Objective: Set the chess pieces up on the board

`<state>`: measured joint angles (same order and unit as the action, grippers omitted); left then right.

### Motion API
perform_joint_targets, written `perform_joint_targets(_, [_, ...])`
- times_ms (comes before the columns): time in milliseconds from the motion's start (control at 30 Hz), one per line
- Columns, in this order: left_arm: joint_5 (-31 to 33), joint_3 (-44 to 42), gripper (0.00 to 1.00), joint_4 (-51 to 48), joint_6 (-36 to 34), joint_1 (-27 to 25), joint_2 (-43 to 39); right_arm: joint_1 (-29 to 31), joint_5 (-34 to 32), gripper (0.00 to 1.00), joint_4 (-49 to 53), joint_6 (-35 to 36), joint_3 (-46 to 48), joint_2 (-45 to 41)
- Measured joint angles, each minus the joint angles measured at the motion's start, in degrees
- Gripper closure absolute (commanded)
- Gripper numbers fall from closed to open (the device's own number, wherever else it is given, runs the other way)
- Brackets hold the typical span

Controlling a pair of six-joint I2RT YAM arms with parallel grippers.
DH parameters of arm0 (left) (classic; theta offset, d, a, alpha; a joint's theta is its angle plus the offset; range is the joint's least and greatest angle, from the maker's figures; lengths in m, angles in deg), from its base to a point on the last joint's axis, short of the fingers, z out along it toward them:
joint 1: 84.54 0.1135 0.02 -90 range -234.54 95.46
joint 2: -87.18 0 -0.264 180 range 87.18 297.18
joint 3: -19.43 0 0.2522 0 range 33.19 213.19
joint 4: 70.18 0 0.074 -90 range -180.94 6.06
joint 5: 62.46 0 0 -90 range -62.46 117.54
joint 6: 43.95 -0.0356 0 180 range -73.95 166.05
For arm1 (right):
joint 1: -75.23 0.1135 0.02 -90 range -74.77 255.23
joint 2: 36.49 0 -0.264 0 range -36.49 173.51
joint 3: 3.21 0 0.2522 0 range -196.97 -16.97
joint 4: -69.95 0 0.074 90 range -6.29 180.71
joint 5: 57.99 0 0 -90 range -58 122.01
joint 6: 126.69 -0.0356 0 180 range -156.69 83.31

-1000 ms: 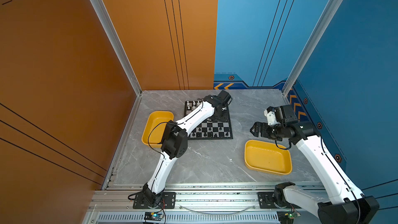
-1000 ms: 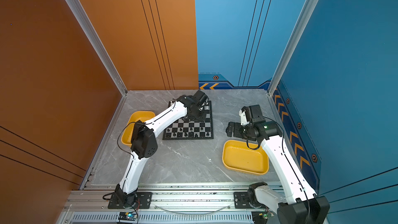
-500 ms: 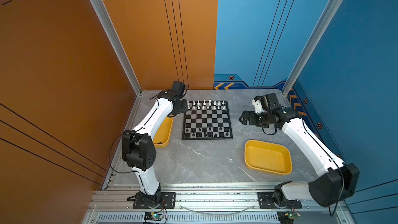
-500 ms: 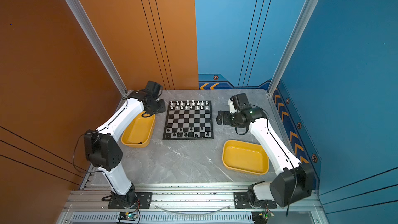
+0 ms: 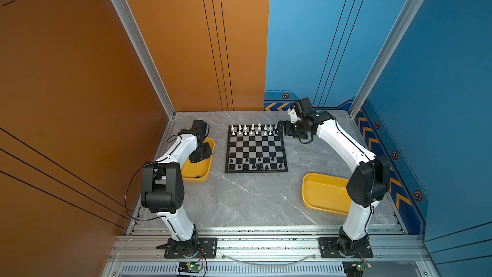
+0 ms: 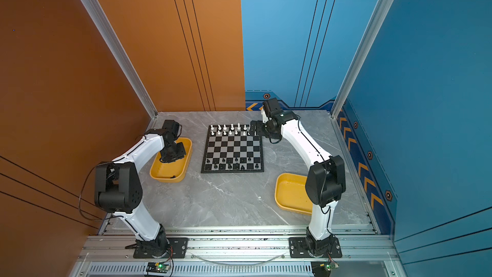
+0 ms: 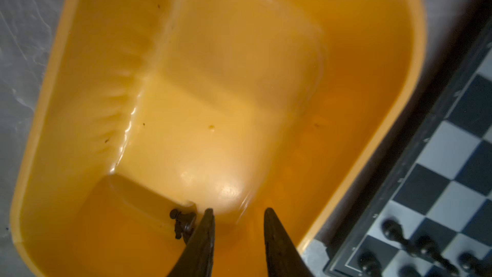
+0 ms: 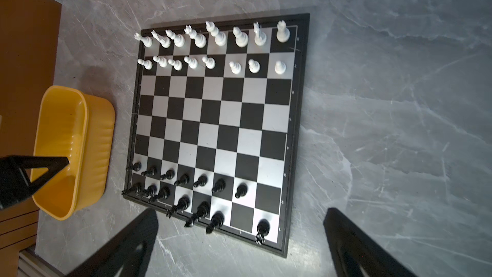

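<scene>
1. While the board (image 5: 256, 148) lay flat on the table (image 5: 253, 203), it was flanked by the left tray (image 5: 195, 173) and the right tray (image 5: 319, 195). Each was set apart from its border.
2. White pieces (image 8: 213, 49) were ranged upright along the two far rows, and every square of those rows was seen filled in the right wrist view.
3. Black pieces (image 8: 183, 190) were ranged along the two near rows. Two squares toward the end nearer the right tray were left bare.
4. The left gripper (image 7: 238, 210) was found raised over the left tray, its jaws held a little apart with nothing caught between them.
5. A loose black piece (image 7: 182, 222) was seen lying at an inner corner of that tray, clear of the fingertips. It was shown at the tray's near end in both top views.
6. The right gripper (image 5: 280, 129) was held raised above the table and was shown at the board's far right corner in both top views.
7. Its jaws were spread wide and nothing was gripped. Part of the board's near edge was seen between its fingers (image 8: 125, 238) in the right wrist view.
</scene>
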<state>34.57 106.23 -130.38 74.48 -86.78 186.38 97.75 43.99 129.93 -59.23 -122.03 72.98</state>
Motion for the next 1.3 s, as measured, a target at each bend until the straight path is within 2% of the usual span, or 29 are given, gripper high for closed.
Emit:
perform_joint_targets(167, [-0.79,-8.00,0.78,0.20,1.11,-0.02,-3.69,0.09,0.22,0.00,1.68,0.02,-6.60,3.93])
perform_joint_targets(333, [-1.46,-16.46,0.82,0.26,3.50,-0.09,-10.43,0.09,0.44,0.00,3.04,0.04,-8.76,4.87])
perform_joint_targets(567, [-1.70,-24.79,0.83,-3.30,8.70,-2.27,-22.08,0.09,2.14,0.00,3.39,0.04,-9.07,6.97])
perform_joint_targets(833, [-1.66,-29.16,0.81,-9.46,15.26,-4.11,-33.14,0.22,4.31,0.00,3.76,0.02,-9.20,10.16])
perform_joint_targets(1033, [0.07,-26.14,0.66,-12.61,15.82,-3.02,-33.27,0.22,4.50,0.00,3.78,-0.02,-9.73,11.74])
perform_joint_targets(1167, [1.33,-22.93,0.65,-12.79,13.86,0.04,-29.70,0.22,4.33,0.00,3.72,-0.24,-10.16,11.74])
perform_joint_targets(1300, [1.55,-20.28,0.67,-12.76,10.27,3.13,-22.49,0.20,4.15,0.00,3.74,-0.79,-10.29,11.74])
